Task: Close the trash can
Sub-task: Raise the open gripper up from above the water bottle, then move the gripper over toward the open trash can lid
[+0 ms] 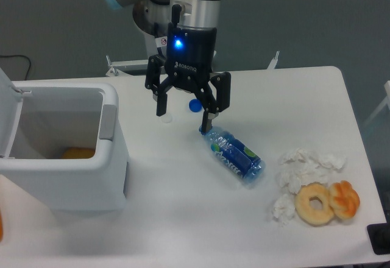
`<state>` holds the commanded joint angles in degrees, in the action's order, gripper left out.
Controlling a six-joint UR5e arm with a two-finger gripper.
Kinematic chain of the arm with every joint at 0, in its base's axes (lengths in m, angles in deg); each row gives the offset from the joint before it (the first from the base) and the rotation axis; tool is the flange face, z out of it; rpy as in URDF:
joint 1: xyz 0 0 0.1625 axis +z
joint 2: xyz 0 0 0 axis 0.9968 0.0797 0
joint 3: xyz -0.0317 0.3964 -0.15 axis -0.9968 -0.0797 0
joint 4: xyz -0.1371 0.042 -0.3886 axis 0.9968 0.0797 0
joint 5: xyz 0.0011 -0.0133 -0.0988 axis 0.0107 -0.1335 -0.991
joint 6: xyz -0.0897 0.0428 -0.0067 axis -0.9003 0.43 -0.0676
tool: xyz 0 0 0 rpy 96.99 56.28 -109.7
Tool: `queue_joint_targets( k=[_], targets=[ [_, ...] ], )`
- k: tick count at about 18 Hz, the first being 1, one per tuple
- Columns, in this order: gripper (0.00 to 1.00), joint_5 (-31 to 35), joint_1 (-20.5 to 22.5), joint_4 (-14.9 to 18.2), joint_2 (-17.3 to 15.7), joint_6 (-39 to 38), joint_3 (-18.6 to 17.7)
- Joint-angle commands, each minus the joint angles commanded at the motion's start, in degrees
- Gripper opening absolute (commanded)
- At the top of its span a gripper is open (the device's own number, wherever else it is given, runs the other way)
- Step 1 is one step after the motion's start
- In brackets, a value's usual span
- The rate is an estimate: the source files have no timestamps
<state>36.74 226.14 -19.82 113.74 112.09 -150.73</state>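
My gripper (183, 118) hangs released, jaws spread, at upper centre above the bottle (234, 155). The trash can (64, 152) stands open at left, its lid (7, 106) upright. I should travel left behind that lid and push it down evenly.

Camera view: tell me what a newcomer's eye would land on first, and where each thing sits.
The black tool with its glowing blue light hangs open at top centre, fingers spread above the table, just beside a blue-labelled plastic bottle lying on its side. At left stands the big white trash can, lid up, with something orange inside. At lower right, a ring doughnut sits beside crumpled white tissues.
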Motion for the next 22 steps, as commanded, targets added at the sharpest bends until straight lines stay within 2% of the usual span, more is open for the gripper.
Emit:
queue_joint_targets(
  k=[3,5,9,12,16,20,22],
  targets=[
    [1.0,-0.09,-0.26,0.0,0.26,-2.02,0.53],
    [1.0,-0.26,-0.79,0.0,0.0,-6.92,0.71],
    [1.0,-0.62,-3.34,0.0,-0.26,-16.6,1.05],
    [1.0,-1.23,-6.41,-0.35,-0.35,-19.95,2.81],
    [1.0,-7.19,-6.94,-1.23,-2.1,-25.13,4.22],
    [1.0,-17.29,-8.79,-1.32,-3.6,-29.79,4.48],
    [1.0,-20.03,-9.31,-1.23,-4.39,-31.12,5.45]
  ],
)
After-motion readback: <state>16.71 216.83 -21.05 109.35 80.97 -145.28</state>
